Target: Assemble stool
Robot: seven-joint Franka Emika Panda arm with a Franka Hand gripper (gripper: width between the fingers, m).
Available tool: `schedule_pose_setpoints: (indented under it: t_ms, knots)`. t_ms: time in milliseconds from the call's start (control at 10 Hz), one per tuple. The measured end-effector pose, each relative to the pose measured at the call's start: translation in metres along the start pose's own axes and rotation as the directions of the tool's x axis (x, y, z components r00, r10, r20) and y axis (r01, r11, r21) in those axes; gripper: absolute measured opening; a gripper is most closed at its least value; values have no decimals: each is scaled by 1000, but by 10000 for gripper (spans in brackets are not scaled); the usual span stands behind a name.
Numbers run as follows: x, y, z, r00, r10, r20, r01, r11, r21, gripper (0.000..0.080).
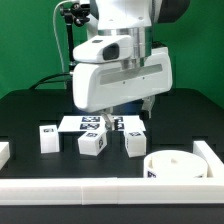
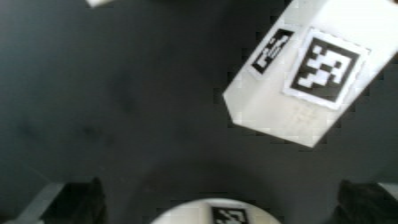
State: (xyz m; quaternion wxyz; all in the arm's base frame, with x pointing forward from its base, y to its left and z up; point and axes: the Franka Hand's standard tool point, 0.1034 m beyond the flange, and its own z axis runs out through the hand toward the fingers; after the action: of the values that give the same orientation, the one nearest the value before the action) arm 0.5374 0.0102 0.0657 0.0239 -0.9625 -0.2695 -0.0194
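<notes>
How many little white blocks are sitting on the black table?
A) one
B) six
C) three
C: the exterior view shows three in a row, from that view's left to its right: the first leg, the second leg and the third leg.

White rectangular plastic block leg [image 2: 299, 80]: smooth faces with a satin sheen. Its black-and-white square tags are flat, matt print.

Short round white drum seat [image 1: 176, 165]: the same smooth plastic, with soft highlights on the rim.

Long white border rail [image 1: 100, 190]: smooth and evenly satin, and it looks like plastic.

Thin flat white marker board [image 1: 72, 123]: matt with printed tags.

Black table top [image 1: 30, 112]: matt with no glare. Its texture cannot be told.

White moulded housing of the robot arm [image 1: 120, 75]: glossy plastic with bright reflections.

Dark finger pads [image 2: 71, 200] of the gripper [image 2: 217, 192]: matt black and blurred. Their material cannot be told.
</notes>
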Motion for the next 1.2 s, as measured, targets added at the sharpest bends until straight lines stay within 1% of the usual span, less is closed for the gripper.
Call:
schedule_pose_setpoints:
  t_ms: [100,200,500,600,800,900,1200]
  knots:
    - [-1,-1,1,998,70,-3,-70,998,0,649]
    - [1,-3,1,986,165,-6,-165,986,6,649]
    - [1,-4,1,953,302,-8,-302,953,16,649]
    - [2,-5,1,921,389,-7,-388,921,23,649]
    - [4,-11,5,796,605,3,-605,796,20,649]
    - [2,-10,7,783,622,9,-622,783,25,649]
    - [0,-11,8,787,617,23,-617,786,25,649]
